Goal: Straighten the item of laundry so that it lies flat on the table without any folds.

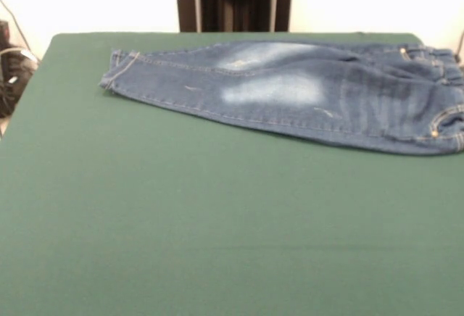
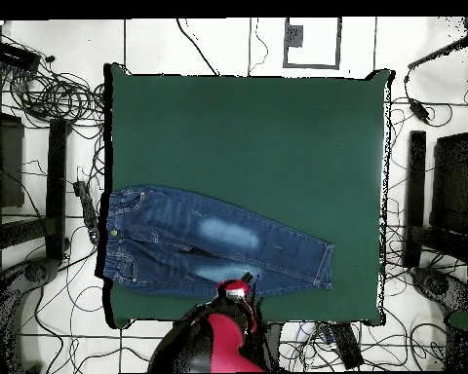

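Beyond our gripper (image 2: 237, 289), whose state we cannot tell, spreads the table (image 2: 248, 127). On it, just past the gripper, lie the jeans (image 2: 214, 248), legs overlapped; we judge straightening pending, next parting the legs.

No lettering, label, brand mark or number can be read on the dark blue denim jeans (image 1: 304, 95) or anywhere around them.
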{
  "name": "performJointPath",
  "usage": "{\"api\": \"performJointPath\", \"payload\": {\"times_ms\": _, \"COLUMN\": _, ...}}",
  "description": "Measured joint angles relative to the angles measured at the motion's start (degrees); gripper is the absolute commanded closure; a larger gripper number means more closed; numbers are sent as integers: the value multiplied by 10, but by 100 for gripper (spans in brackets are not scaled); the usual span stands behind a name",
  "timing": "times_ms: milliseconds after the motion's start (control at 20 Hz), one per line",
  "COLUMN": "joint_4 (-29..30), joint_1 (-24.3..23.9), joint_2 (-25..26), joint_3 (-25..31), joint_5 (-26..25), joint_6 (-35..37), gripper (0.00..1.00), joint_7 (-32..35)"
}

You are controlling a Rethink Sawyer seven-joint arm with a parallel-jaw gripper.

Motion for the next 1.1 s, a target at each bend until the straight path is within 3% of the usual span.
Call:
{"api": "performJointPath", "payload": {"times_ms": 400, "joint_4": 16, "joint_1": 30, "joint_2": 51, "joint_3": 13, "joint_5": 6, "joint_6": -27, "gripper": 0, "joint_7": 0}}
{"api": "performJointPath", "payload": {"times_ms": 750, "joint_4": 17, "joint_1": 56, "joint_2": 107, "joint_3": 40, "joint_5": 32, "joint_6": -36, "gripper": 0, "joint_7": 0}}
{"api": "performJointPath", "payload": {"times_ms": 1100, "joint_4": 21, "joint_1": 71, "joint_2": 176, "joint_3": 90, "joint_5": 72, "joint_6": -93, "gripper": 0, "joint_7": 0}}
